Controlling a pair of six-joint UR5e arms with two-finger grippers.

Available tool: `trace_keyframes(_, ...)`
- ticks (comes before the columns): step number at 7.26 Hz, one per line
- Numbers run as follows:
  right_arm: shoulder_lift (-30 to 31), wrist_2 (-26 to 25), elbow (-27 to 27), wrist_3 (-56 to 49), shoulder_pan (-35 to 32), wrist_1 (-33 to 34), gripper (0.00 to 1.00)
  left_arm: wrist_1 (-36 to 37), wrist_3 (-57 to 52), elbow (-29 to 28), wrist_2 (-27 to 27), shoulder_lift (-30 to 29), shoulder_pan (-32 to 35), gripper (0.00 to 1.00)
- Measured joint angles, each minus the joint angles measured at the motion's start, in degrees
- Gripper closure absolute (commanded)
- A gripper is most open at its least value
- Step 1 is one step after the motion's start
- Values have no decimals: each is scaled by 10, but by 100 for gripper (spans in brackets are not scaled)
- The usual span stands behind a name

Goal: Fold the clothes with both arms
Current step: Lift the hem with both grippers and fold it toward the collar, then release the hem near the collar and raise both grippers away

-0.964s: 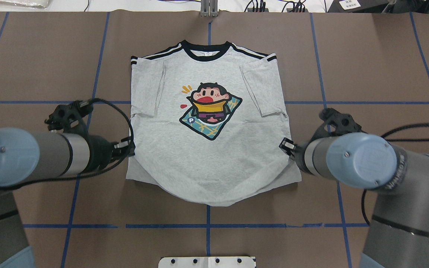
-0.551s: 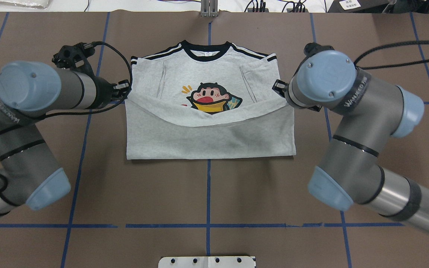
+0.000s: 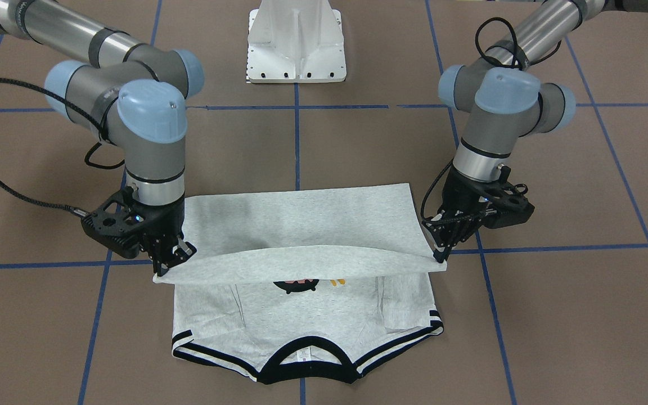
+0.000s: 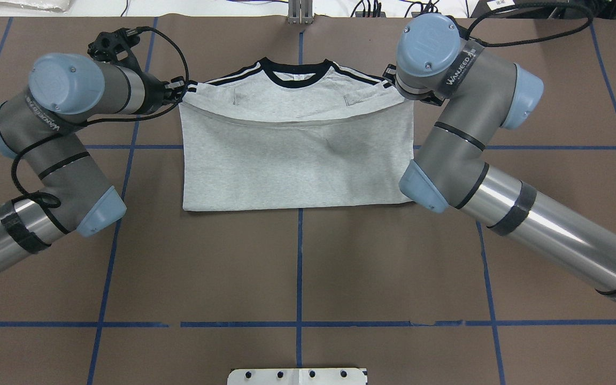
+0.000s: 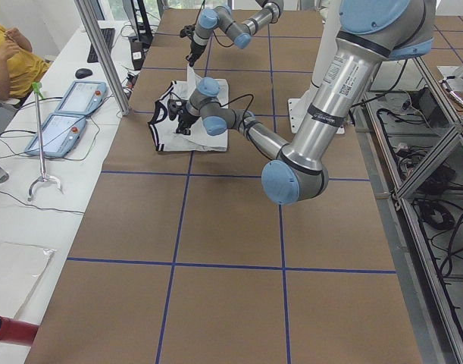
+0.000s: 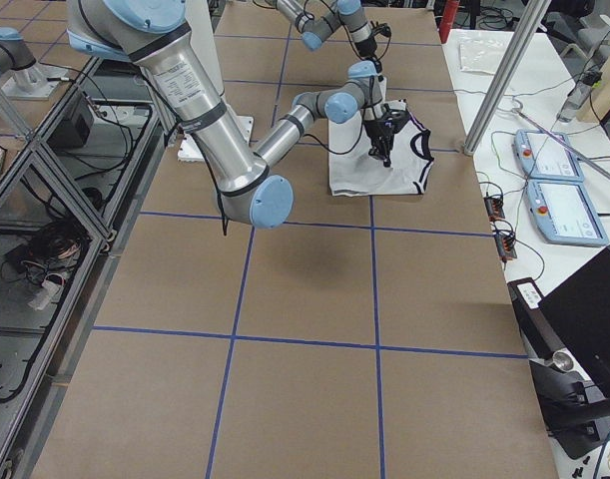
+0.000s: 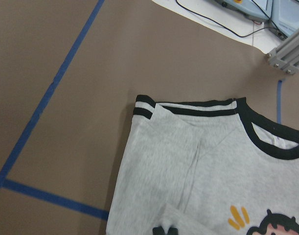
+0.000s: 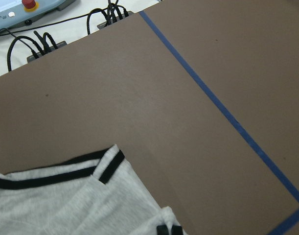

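The grey T-shirt lies flat on the brown table with its black collar at the far side. Its lower half is doubled over toward the collar, and in the overhead view this covers the print. My left gripper is shut on one hem corner, by the striped sleeve. My right gripper is shut on the other corner; its wrist hides it from overhead. The hem hangs stretched between the two grippers, a little above the chest. In each wrist view, the fingertips pinch grey cloth.
A white pedestal base stands at the robot's side of the table. Blue tape lines grid the brown surface. Beyond the far edge are an aluminium post, cables and teach pendants. A person in yellow sits there.
Both grippers have carried the hem corners away from the robot, from mid-shirt to just short of the collar. The folded layer now covers the cartoon print.
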State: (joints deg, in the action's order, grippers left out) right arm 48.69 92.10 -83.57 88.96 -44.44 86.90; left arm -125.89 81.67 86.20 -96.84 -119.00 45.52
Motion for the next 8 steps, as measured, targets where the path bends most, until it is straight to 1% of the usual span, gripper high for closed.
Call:
trace_keyframes(1, -29, 1, 56, -1, -6, -24, 100, -24, -2, -31, 1, -10, 4, 100)
trace_keyframes(2, -49, 2, 94, -2, -10, -36, 100, -42, -4, -57, 2, -20, 8, 100)
trace_keyframes(4, -63, 3, 151, -3, -18, -85, 100, -84, -10, -121, 4, -47, 13, 100)
trace_keyframes(6, -74, 4, 182, -3, -24, -106, 100, -100, -11, -152, 6, -60, 15, 100)
trace_keyframes(8, -79, 7, 194, -1, -27, -110, 100, -116, -13, -173, 6, -62, 16, 100)
